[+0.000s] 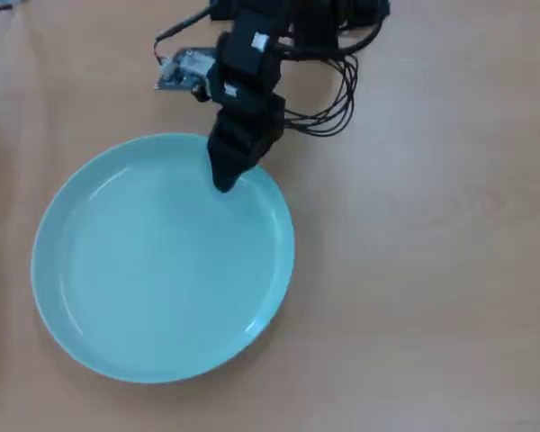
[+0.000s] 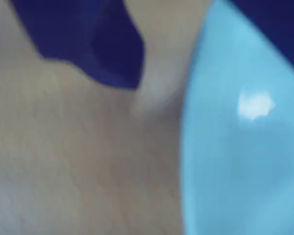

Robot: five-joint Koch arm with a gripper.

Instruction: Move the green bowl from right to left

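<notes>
The green bowl (image 1: 162, 270) is a wide, shallow pale teal dish lying flat on the wooden table, left of centre in the overhead view. My black gripper (image 1: 227, 175) reaches down from the top onto the bowl's far rim. In the blurred wrist view the gripper (image 2: 213, 73) straddles that rim: one dark finger (image 2: 108, 54) hangs over bare table with a visible gap to the rim, and the other sits at the top right over the bowl (image 2: 235, 171). The jaws stand apart and do not pinch the rim.
The arm's base with a loop of black cables (image 1: 333, 99) and a small circuit board (image 1: 184, 70) occupies the top of the overhead view. Bare wooden table (image 1: 432, 270) stretches to the right of the bowl.
</notes>
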